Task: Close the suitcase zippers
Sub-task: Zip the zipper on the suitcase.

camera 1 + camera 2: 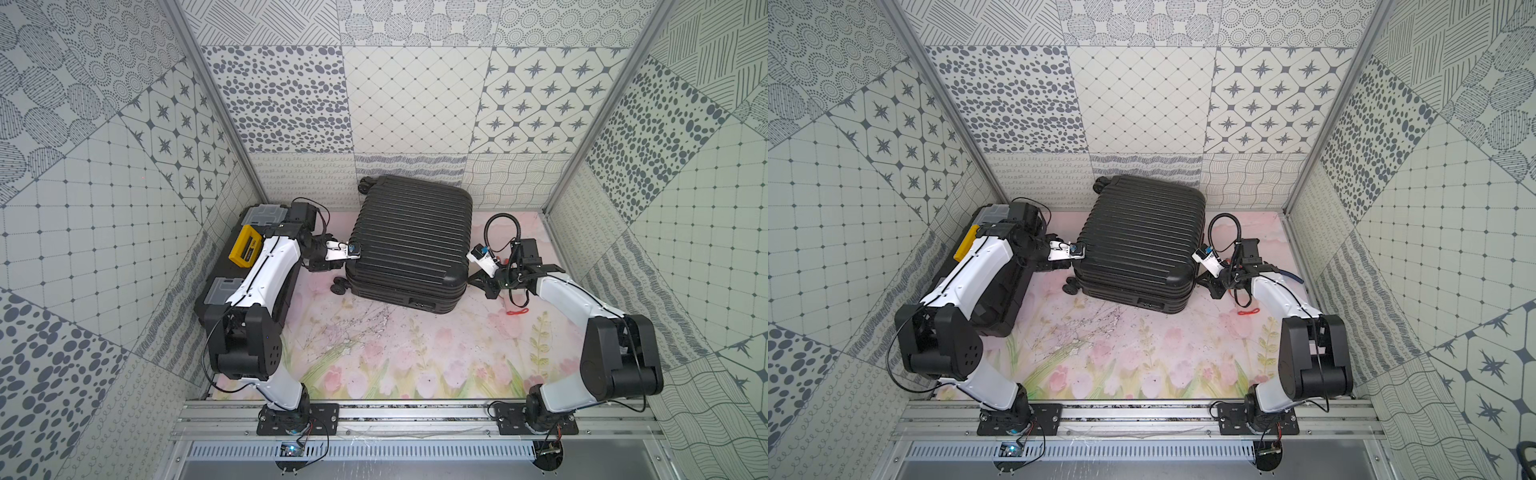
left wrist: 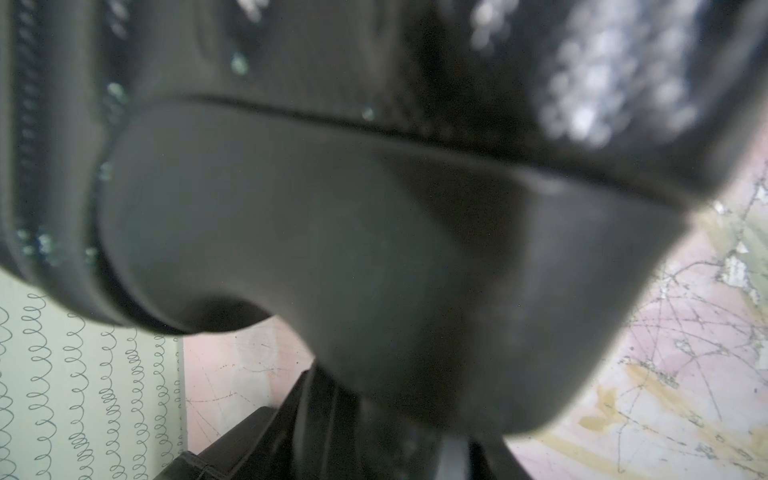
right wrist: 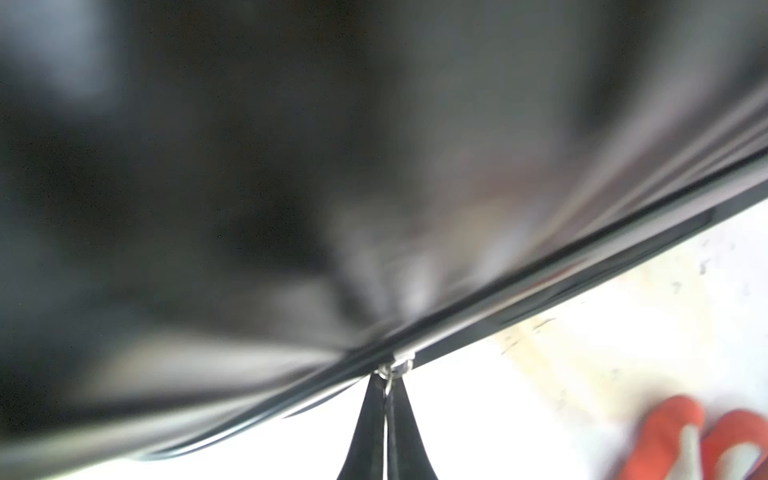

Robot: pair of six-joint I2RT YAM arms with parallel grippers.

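The black ribbed suitcase (image 1: 409,245) (image 1: 1140,241) lies flat on the floral table, wheels to the left. My left gripper (image 1: 347,259) (image 1: 1073,258) is pressed against its left side just above a wheel. In the left wrist view the blurred grey wheel housing (image 2: 374,270) fills the frame and runs down between the dark fingers (image 2: 316,415); whether they clamp it does not show. My right gripper (image 1: 471,278) (image 3: 387,386) is at the case's near right corner. It is shut on a small metallic zipper pull (image 3: 397,368) hanging from the zipper track (image 3: 582,266).
A black toolbox (image 1: 232,282) with a yellow handle (image 1: 245,247) lies along the left wall under my left arm. A red cord (image 1: 517,311) (image 3: 673,436) lies on the mat beside my right arm. Patterned walls close in three sides.
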